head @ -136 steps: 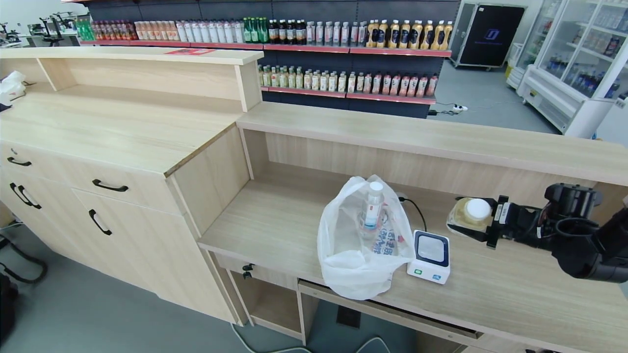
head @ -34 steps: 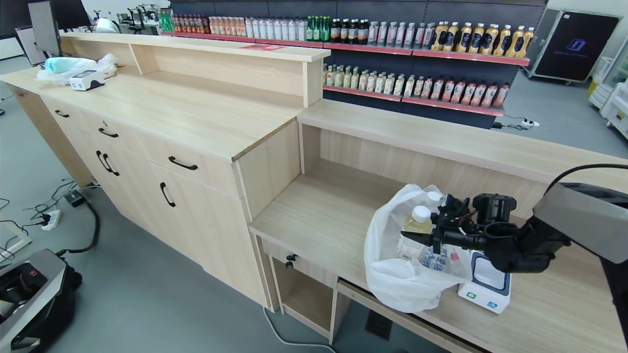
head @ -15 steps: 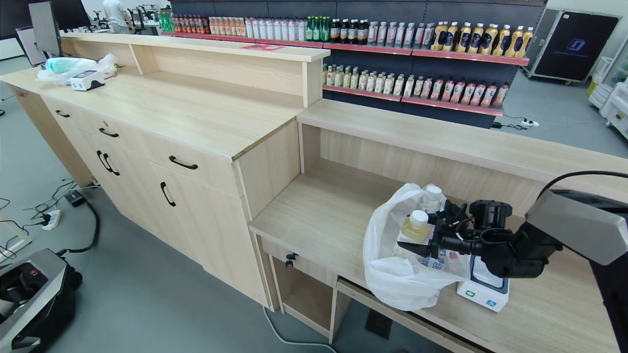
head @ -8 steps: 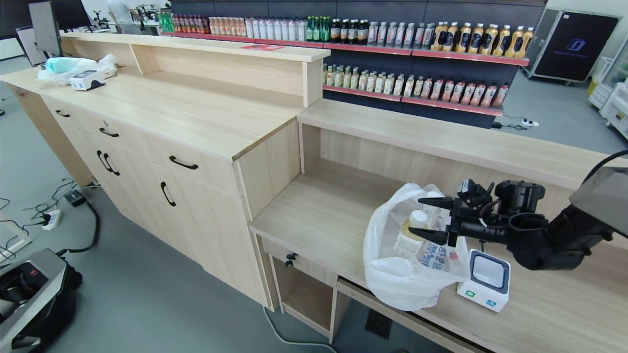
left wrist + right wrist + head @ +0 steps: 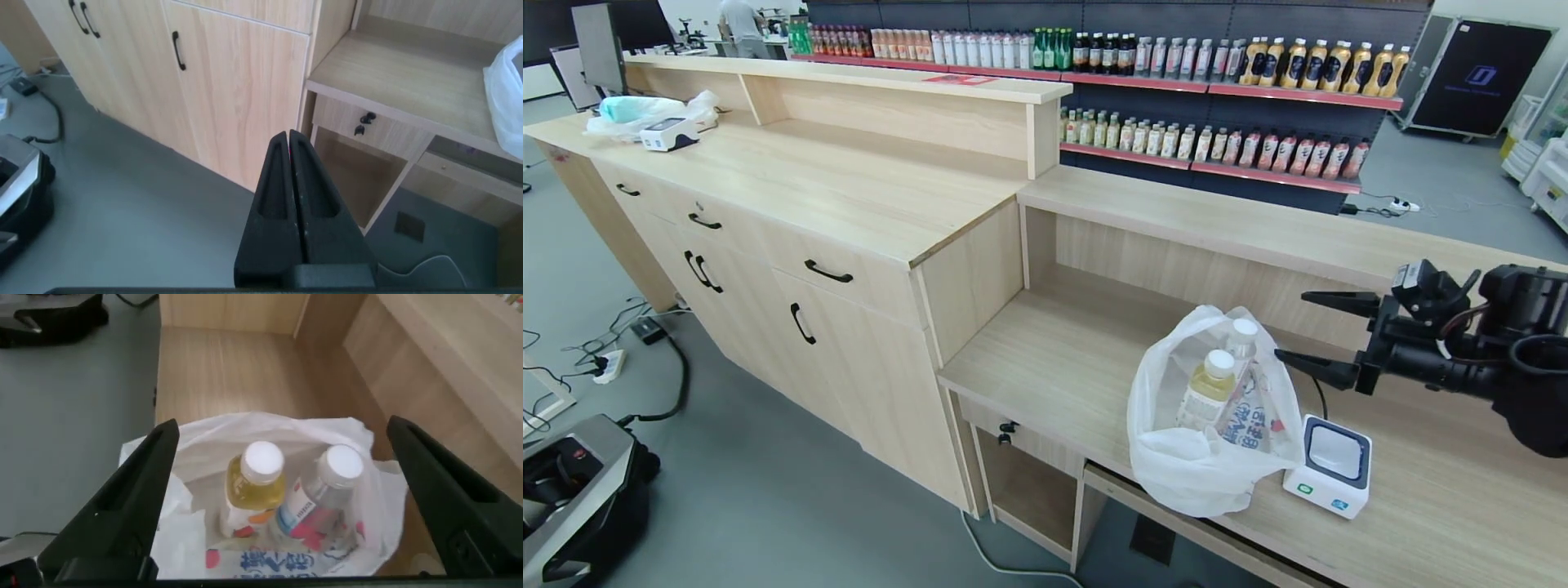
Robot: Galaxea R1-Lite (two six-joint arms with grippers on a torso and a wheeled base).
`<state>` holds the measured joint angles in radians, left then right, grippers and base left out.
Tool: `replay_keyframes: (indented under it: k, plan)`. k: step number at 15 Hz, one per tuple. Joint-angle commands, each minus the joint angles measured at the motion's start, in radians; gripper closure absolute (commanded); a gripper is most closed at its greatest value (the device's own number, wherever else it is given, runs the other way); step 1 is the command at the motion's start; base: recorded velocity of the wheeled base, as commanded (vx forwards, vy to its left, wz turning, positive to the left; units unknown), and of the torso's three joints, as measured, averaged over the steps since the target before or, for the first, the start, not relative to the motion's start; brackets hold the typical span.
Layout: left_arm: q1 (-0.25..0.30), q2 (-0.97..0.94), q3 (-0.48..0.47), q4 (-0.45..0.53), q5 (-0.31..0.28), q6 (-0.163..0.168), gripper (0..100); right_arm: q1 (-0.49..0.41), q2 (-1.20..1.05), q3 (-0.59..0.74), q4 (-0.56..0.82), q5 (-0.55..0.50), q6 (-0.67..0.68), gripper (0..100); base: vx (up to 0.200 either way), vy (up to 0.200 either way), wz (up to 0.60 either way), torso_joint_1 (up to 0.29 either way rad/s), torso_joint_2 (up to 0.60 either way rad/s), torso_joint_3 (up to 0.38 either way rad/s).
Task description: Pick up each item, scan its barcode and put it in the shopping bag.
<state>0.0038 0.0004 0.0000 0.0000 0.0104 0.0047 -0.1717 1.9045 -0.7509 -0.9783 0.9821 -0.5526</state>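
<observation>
Black plastic marks my right gripper (image 5: 1292,325) (image 5: 282,429). It stands released, its two pointed fingers (image 5: 1327,371) spread wide. It hangs in the air between 1 and 2 o'clock from the shopping bag (image 5: 1176,465) in the head view, apart from it. In the right wrist view the bag's open mouth (image 5: 192,498) lies between the spread fingers.

Both task items stand upright and side by side inside the translucent white bag. One is a yellow-drink bottle (image 5: 1205,392) (image 5: 253,486) with a white cap. The other is a clear bottle (image 5: 1242,331) (image 5: 327,486) with a white cap, at 1 o'clock from the first.

The white barcode scanner (image 5: 1327,465) sits just beside the bag at 4 o'clock. Both rest on the lower wooden counter (image 5: 1054,367).

My left gripper (image 5: 288,139) is clenched, its fingers pressed flat together. It is low over the grey floor (image 5: 122,212) and faces the cabinet doors (image 5: 237,73).

At 12 o'clock, across the aisle, stand shelves of bottled drinks (image 5: 1176,82).
</observation>
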Motion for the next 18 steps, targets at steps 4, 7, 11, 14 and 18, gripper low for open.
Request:
replay_keyframes:
  k: [4, 7, 11, 14, 18]
  plan:
    - [0.001, 0.0, 0.0, 0.0, 0.0, 0.0, 100, -0.083, -0.093, 0.005, 0.029, -0.26, -0.092, 0, 0.0, 0.0, -0.3, 0.0, 0.0, 0.001]
    - [0.001, 0.0, 0.0, 0.0, 0.0, 0.0, 100, -0.055, -0.113, -0.027, 0.029, -0.504, 0.037, 0, 0.0, 0.0, -0.6, 0.004, 0.0, 0.002]
    - [0.001, 0.0, 0.0, 0.0, 0.0, 0.0, 100, -0.043, -0.177, -0.007, 0.063, -0.738, 0.197, 0, 0.0, 0.0, -0.6, 0.001, 0.01, 0.005]
    - [0.001, 0.0, 0.0, 0.0, 0.0, 0.0, 100, -0.052, -0.239, 0.053, 0.081, -0.8, 0.244, 0, 0.0, 0.0, -0.6, -0.076, 0.17, 0.079]
    - [0.001, 0.0, 0.0, 0.0, 0.0, 0.0, 100, -0.035, -0.343, 0.142, 0.109, -0.853, 0.419, 0, 0.0, 0.0, -0.3, -0.004, 0.02, 0.005]
